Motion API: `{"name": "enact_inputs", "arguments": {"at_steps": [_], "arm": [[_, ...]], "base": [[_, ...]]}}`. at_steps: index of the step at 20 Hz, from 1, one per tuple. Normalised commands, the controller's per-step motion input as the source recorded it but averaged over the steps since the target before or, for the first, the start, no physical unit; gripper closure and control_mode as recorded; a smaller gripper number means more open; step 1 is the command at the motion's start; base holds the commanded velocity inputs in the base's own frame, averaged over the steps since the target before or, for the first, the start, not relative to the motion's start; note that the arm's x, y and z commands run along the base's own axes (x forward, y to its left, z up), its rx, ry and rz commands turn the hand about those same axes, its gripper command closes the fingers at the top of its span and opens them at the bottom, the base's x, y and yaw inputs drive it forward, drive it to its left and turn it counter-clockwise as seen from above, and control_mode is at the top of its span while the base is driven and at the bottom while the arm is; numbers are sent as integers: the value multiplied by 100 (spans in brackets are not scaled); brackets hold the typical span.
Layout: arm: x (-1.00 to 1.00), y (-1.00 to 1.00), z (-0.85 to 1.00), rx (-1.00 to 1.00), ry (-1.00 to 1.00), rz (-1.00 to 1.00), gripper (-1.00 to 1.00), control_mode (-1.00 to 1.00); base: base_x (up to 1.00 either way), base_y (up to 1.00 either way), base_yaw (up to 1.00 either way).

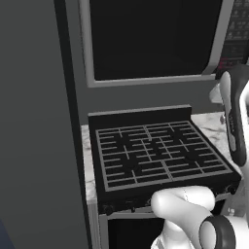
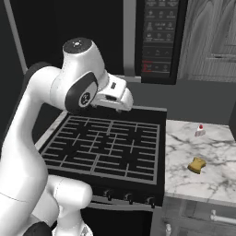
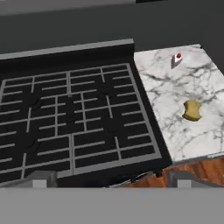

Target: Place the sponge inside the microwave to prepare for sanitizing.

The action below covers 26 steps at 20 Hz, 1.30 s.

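one sponge (image 3: pixel 191 110) on bare marble counter (image 3: pixel 175 127) beside the stove (image 3: pixel 74 122); pincer (image 3: pixel 109 179) wide apart, above its front edge

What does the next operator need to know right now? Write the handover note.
Gripper: jaws open, holding nothing, above the front edge of the stove.
Sponge: lying on the marble counter right of the stove, untouched, nearer the front than the small red-topped slice of cake.
Microwave: mounted above the stove; whether its door is open is hard to tell from these views.
Done: nothing yet.
Left: reach right, grasp the sponge, make sure the door is open, set the sponge inside.
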Motion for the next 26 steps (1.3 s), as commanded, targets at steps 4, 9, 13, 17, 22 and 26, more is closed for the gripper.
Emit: {"name": "enact_inputs", "arguments": {"at_steps": [4, 9, 13, 17, 22, 26], "arm": [[-25, -4, 54, -3, -38, -6, -100, -100], [-6, -1, 47, -5, -36, 1, -100, -100], [0, 4, 43, -4, -21, 8, -100, -100], [0, 0, 53, -20, -6, 1, -100, -100], [12, 0, 42, -11, 2, 0, -100, -100], [19, -4, 4, 2, 5, 0, -100, -100]], "base": [[0, 0, 0], [0, 0, 0], [0, 0, 0], [0, 0, 0], [0, 0, 0], [0, 0, 0]]}}
